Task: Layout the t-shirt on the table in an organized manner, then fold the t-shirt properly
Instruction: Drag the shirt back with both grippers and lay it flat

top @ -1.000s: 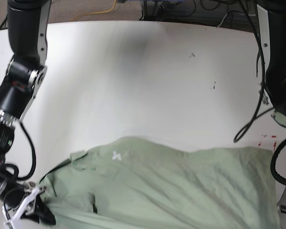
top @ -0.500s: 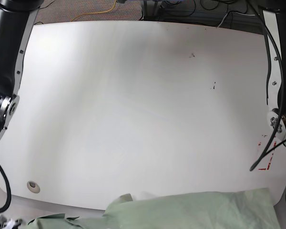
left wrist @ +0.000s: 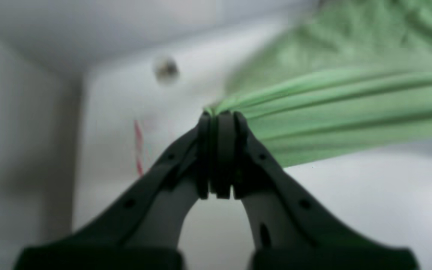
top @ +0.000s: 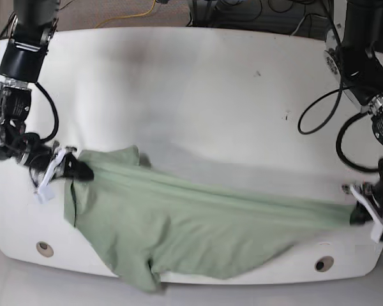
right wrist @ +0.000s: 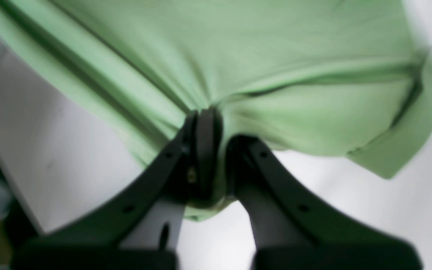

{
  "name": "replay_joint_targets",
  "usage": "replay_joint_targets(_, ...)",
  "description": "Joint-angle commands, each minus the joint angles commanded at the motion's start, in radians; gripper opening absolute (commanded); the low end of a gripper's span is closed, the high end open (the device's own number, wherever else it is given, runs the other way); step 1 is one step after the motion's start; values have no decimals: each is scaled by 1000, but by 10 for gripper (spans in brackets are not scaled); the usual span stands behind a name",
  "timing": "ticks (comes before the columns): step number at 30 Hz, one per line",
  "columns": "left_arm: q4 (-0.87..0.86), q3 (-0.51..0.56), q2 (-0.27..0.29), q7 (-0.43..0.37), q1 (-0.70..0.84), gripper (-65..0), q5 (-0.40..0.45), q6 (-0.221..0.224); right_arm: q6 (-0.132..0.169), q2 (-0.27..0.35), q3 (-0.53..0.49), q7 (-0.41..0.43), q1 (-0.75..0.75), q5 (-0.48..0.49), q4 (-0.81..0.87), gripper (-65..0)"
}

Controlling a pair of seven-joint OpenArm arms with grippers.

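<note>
**T-shirt brought back onto the table and held stretched between both grippers**

Half a second earlier only a strip of the t-shirt (top: 179,223) was seen at the 6 o'clock edge of the base view, with most of the white table (top: 198,102) bare. Now the garment is spread across the near half of the table, from about 9 o'clock to about 4 o'clock, with its lower part draped over the front edge between the two grey grommet holes (top: 45,248). This is judged to be a fling or drag meant to flatten the shirt, so the layout step is under way and folding has not begun.

The right gripper (top: 83,170), at 9 o'clock in the base view, is clamped on a bunch of fabric near a sleeve; in its wrist view the cloth is seen pinched between the closed jaws (right wrist: 210,123). The left gripper (top: 357,215), at 4 o'clock, is likewise closed on a gathered edge (left wrist: 219,116), with taut ridges running away from it. Both arms are reached low and wide apart, and a tension line runs through the cloth between them. Red tape (left wrist: 138,148) is seen blurred beyond the left gripper.
</note>
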Motion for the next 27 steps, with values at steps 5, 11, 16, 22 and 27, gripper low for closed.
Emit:
replay_joint_targets(5, 2, -11, 21, 0, 221, -650, 2, -5, 0, -35, 0, 0, -155, 0, 14, -633)
replay_joint_targets(11, -5, -78, 26, -3, 410, -650, 3, -5, 0, -57, -3, 0, -249, -2, 9, -631)
replay_joint_targets(16, -6, -87, 25, -43, 505, -650, 5, -5, 0, -55, -3, 0, -296, -2, 11, -631)
replay_joint_targets(22, -6, -87, 18, -72, 571, -650, 6, -5, 0, -58, -3, 0, -348, 3, 15, -631)
replay_joint_targets(27, -6, -89, 18, -72, 606, -650, 8, -5, 0, -63, -2, 0, -387, 6, 15, -601)
